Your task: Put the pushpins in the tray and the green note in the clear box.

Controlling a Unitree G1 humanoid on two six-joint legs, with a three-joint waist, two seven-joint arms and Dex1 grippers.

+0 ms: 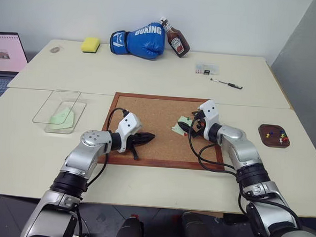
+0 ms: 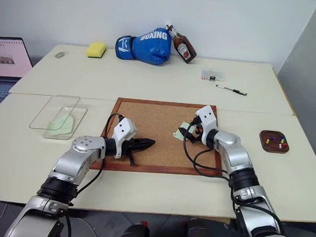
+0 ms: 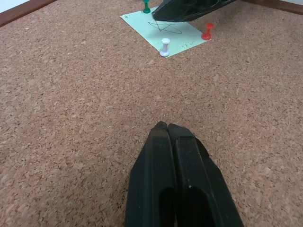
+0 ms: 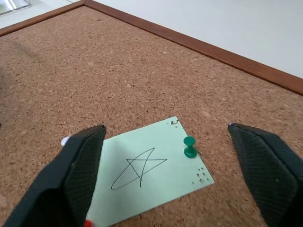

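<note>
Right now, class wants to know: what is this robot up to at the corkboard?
It is clearing a pinned green note off the corkboard. The right gripper hangs open over the note, which three pushpins hold: green, white and red. The left gripper rests shut on the cork nearby, holding nothing. The tray already holds several pins, and the clear box holds a green slip.

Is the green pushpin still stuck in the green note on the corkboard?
Yes, the green pushpin stands in the green note between the right gripper's open fingers.
</note>
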